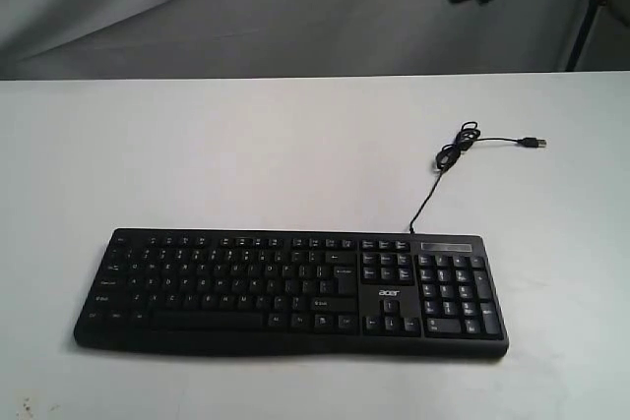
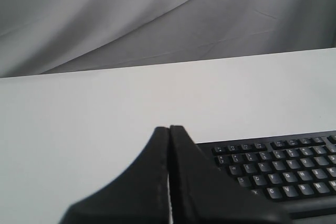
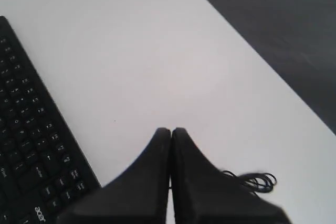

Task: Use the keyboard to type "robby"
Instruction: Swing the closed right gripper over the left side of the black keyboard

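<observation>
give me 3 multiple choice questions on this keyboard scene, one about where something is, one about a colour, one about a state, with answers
1. Where does the USB cable leave the keyboard?
A. the back edge, near the number pad end
B. the middle of the front edge
C. the end away from the number pad

2. What colour is the table?
A. black
B. white
C. green

3. How is the left gripper?
A. open wide
B. shut on the cable
C. shut, holding nothing

Answers:
1 A: in the exterior view the cable rises from the back edge just by the number pad.
2 B: the surface all round the keyboard is white.
3 C: in the left wrist view its fingers meet with nothing between them.
</observation>
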{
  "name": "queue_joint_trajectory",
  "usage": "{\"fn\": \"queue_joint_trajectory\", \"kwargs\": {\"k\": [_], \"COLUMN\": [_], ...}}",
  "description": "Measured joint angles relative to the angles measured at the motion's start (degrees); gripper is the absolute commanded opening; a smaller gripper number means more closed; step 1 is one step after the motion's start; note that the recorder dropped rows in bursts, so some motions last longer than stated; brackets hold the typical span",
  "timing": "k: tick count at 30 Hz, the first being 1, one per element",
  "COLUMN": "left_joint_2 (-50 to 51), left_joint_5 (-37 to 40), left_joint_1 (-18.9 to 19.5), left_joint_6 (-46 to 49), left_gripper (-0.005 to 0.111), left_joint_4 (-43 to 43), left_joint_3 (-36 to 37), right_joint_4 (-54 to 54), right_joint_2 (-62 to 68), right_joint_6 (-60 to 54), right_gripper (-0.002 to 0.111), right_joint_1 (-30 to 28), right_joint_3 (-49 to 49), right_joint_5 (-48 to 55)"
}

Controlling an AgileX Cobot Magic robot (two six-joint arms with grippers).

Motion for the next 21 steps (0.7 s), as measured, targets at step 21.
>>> {"fn": "queue_joint_trajectory", "kwargs": {"k": [21], "left_joint_2": [0.0], "left_joint_5": [0.0], "left_joint_1": [0.0], "left_joint_6": [0.0], "left_gripper": [0.0], "left_joint_4": [0.0], "left_joint_3": [0.0], "right_joint_4": [13.9], "right_joint_2": [23.1], "right_joint_6": [-16.8], "right_gripper": [0.0], "right_joint_1": [32.1], "right_joint_3": [3.1], "right_joint_5": [-21.3]}}
